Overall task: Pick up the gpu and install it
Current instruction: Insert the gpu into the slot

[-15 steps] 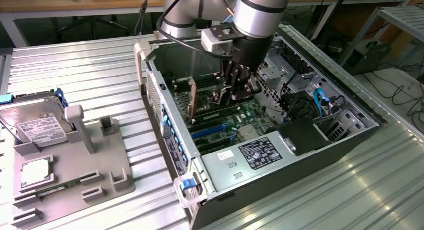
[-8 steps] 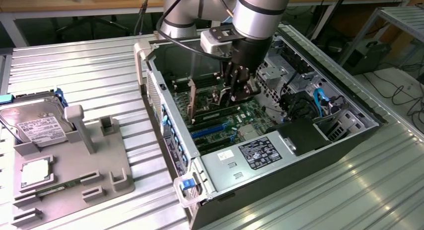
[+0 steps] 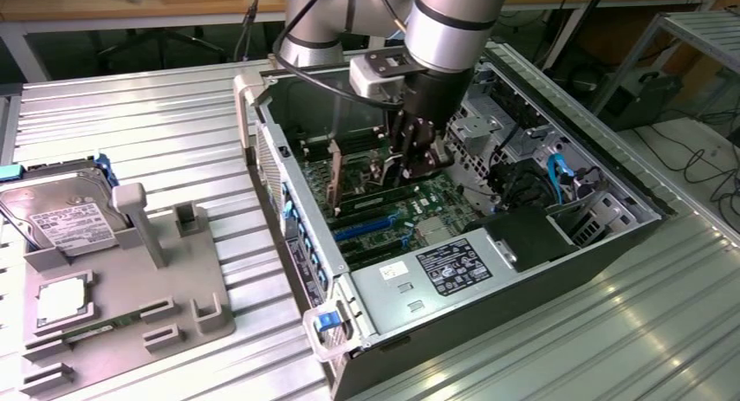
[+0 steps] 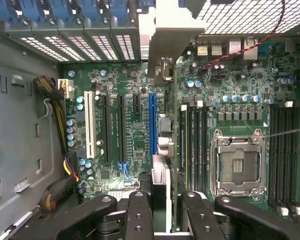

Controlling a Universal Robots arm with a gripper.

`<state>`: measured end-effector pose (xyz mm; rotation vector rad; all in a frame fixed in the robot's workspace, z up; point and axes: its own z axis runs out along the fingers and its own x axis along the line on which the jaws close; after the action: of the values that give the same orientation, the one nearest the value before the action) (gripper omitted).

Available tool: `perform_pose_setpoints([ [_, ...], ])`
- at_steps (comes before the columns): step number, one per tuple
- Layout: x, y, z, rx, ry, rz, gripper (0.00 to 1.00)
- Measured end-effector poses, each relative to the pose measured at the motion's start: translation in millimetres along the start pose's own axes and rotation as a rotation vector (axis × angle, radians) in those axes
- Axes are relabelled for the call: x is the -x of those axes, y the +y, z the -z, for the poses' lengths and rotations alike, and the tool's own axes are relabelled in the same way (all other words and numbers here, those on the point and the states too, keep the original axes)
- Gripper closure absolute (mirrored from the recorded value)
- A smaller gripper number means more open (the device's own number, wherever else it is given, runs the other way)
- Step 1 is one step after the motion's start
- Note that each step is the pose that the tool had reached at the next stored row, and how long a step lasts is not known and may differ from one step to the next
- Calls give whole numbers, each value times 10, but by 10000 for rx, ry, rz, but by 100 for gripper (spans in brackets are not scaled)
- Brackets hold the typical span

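The gpu [image 4: 165, 135] shows edge-on in the wrist view, a thin dark card running away from my fingers [image 4: 139, 215] to its silver bracket [image 4: 170, 30] by the rear slot openings. My gripper [image 4: 162, 200] is shut on the card's near end. The card stands upright directly beside the long blue slot [image 4: 152, 125] on the motherboard [image 4: 125, 150]; whether it sits in a slot I cannot tell. In the exterior view my gripper [image 3: 417, 158] is down inside the open computer case [image 3: 289, 236], with the gpu [image 3: 367, 183] reaching towards the case's rear wall.
Black memory slots [image 4: 192, 145] and the bare CPU socket [image 4: 237, 167] lie just beside the card. Cable bundles [image 4: 52, 100] hang by the case wall. The power supply [image 3: 463, 262] fills the near corner. A grey fixture [image 3: 127, 288] with a hard drive [image 3: 69, 215] sits at the exterior view's left.
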<state>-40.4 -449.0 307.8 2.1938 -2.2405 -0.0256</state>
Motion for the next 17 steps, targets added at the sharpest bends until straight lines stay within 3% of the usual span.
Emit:
perform_pose_setpoints([
  [7, 1, 60, -41, 0, 0, 0, 72],
  [11, 2, 68, -76, -105, -1, 2, 72],
  [15, 2, 94, -150, -106, 1, 2, 72],
  [17, 1, 94, -179, -106, 30, 3, 72],
])
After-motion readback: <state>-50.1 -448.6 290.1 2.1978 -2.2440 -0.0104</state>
